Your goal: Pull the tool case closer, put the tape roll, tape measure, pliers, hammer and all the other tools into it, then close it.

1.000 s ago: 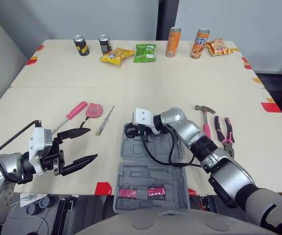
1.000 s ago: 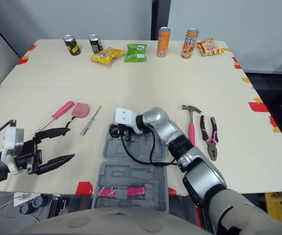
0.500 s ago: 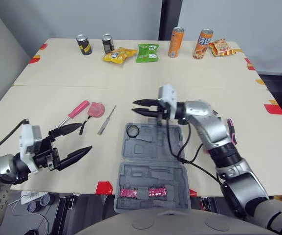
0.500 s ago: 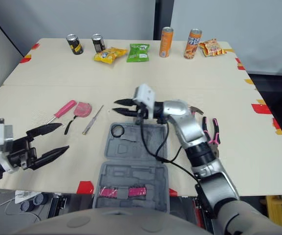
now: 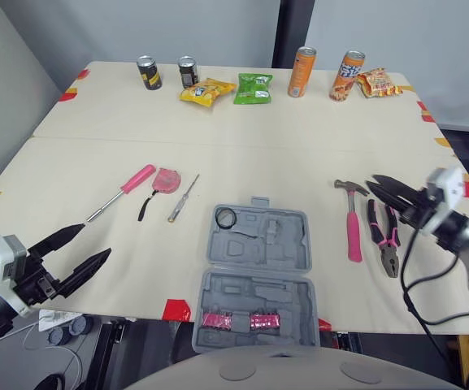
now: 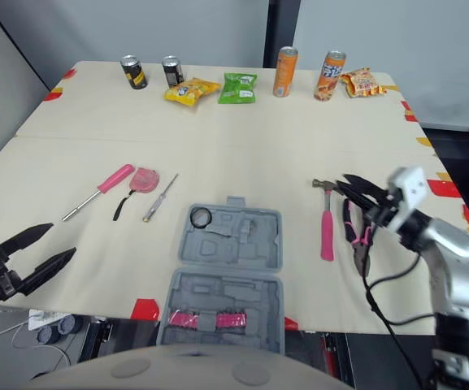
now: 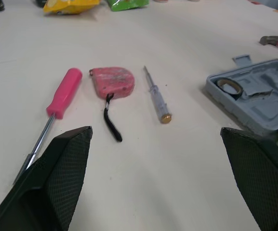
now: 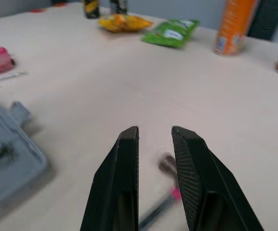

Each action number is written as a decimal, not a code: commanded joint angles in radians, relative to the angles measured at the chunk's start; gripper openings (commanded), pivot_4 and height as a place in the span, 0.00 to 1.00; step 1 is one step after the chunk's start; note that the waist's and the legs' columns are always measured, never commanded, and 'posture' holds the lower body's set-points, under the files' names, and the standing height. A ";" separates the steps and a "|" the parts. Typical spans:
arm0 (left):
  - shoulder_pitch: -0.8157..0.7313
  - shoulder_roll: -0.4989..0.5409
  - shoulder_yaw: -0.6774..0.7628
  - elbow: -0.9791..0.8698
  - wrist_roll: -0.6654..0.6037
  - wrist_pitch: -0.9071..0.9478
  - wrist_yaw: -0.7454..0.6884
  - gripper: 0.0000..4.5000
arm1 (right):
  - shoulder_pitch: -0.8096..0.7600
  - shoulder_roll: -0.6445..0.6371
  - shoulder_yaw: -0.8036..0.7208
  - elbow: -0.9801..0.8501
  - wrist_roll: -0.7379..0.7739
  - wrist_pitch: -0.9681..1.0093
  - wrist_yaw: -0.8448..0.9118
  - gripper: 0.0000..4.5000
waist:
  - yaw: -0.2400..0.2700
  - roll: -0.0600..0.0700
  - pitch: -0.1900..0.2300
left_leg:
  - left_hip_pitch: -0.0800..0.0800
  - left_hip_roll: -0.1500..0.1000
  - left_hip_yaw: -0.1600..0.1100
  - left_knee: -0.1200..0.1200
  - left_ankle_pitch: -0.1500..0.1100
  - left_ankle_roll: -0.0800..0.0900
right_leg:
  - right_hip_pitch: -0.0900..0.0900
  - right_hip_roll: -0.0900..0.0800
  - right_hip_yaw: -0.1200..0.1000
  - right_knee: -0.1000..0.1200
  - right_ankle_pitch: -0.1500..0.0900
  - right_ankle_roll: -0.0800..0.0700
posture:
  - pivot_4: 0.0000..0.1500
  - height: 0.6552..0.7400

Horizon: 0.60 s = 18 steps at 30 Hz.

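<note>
The grey tool case (image 5: 254,272) lies open at the table's near middle, with the tape roll (image 5: 225,218) in its far left corner. The pink tape measure (image 5: 167,179), a pink-handled screwdriver (image 5: 132,185) and a thin screwdriver (image 5: 183,197) lie left of the case. To its right are the pink-handled hammer (image 5: 352,227) and the pliers (image 5: 384,240). My right gripper (image 5: 374,184) hovers above the hammer head (image 8: 167,163), open by a narrow gap and holding nothing. My left gripper (image 5: 96,241) is wide open and empty at the near left, pointing at the tape measure (image 7: 112,82).
Two dark cans (image 5: 147,72), two orange cans (image 5: 302,61) and several snack bags (image 5: 253,87) stand along the far edge. Red tape marks (image 5: 174,309) dot the table's edges. Two pink pieces (image 5: 234,319) sit in the case's near half.
My right gripper left the tape roll in the case, rose, and swung right to above the hammer and pliers. My left gripper drew back toward the near left. The camera view shifted.
</note>
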<state>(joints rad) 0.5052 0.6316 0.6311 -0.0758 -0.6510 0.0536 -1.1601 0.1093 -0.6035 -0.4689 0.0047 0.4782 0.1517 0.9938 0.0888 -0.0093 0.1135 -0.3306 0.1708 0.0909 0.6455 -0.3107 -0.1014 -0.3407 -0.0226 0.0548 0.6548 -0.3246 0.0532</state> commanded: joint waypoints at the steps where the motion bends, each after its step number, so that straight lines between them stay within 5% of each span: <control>1: 0.011 0.021 0.025 0.063 0.028 -0.042 -0.035 1.00 | 0.094 -0.026 -0.104 0.059 0.019 -0.069 0.032 0.38 | -0.002 0.000 0.000 | 0.000 0.000 0.000 0.000 0.000 0.000 | 0.000 0.000 0.000 -0.001 0.000 0.000 | 1.00 1.00; 9: -0.027 0.054 0.023 0.188 0.052 -0.076 -0.079 1.00 | 0.247 -0.066 -0.217 0.326 0.016 -0.227 0.121 0.99 | -0.012 0.002 0.000 | 0.000 0.001 0.000 0.000 0.000 0.001 | 0.001 -0.001 -0.001 -0.001 0.000 -0.001 | 1.00 1.00; 18: -0.081 0.081 0.010 0.278 0.074 -0.094 -0.111 1.00 | 0.310 -0.049 -0.229 0.366 0.038 -0.279 0.124 0.99 | -0.031 0.002 -0.001 | 0.000 0.001 -0.002 0.000 0.000 0.002 | 0.001 -0.002 -0.003 0.000 0.000 -0.002 | 1.00 1.00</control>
<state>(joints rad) 0.4278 0.6956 0.6332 0.1855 -0.5827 -0.0226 -1.2588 0.4069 -0.6499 -0.6624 0.3842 0.4891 -0.1106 1.1222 0.0581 -0.0068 0.1126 -0.3303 0.1722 0.0892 0.6458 -0.3107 -0.0993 -0.3395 -0.0246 0.0519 0.6547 -0.3246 0.0510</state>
